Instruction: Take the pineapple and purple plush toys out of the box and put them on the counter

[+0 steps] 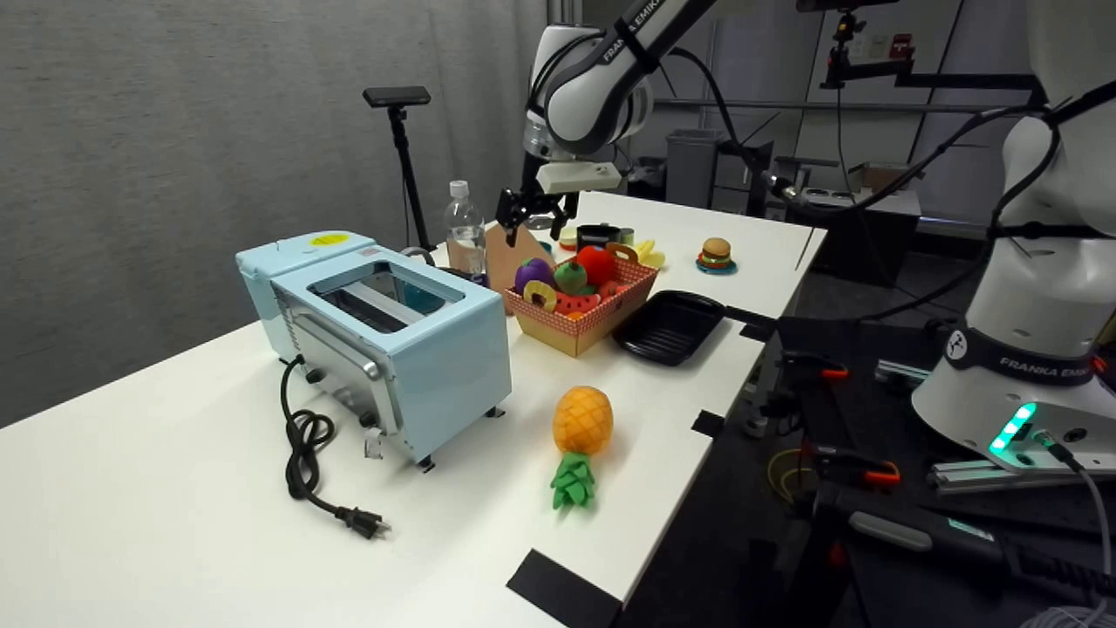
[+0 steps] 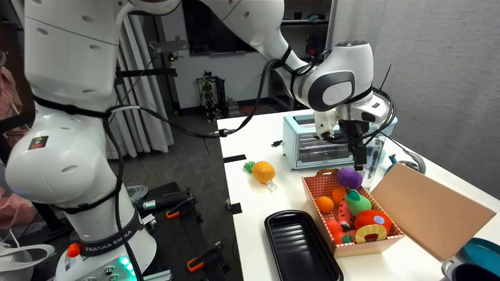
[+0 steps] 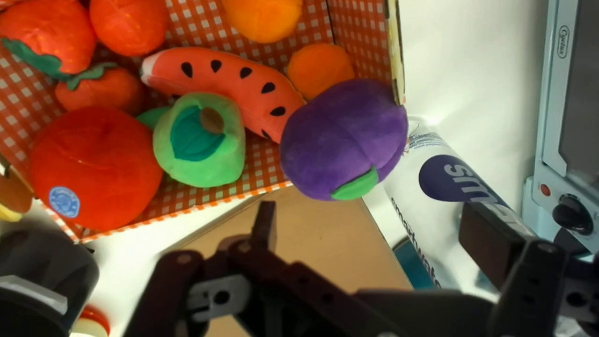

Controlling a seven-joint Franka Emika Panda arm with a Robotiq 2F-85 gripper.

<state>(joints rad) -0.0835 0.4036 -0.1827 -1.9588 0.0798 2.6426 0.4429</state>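
Exterior views from opposite directions along the counter point(image 1: 471, 488), wrist view downward, close; the box point(image 1: 602, 323) in all three.

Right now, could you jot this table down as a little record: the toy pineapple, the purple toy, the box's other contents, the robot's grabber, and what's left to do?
Pineapple: lying on the counter, outside the box
Purple toy: in the box, at the end nearer the blue toaster
Also in the box: red round toy, green toy, watermelon slice, among others
Beside the box: black tray
Gripper: open, raised near the purple toy, holding nothing
Left to do: lift out the purple toy and set it on the counter
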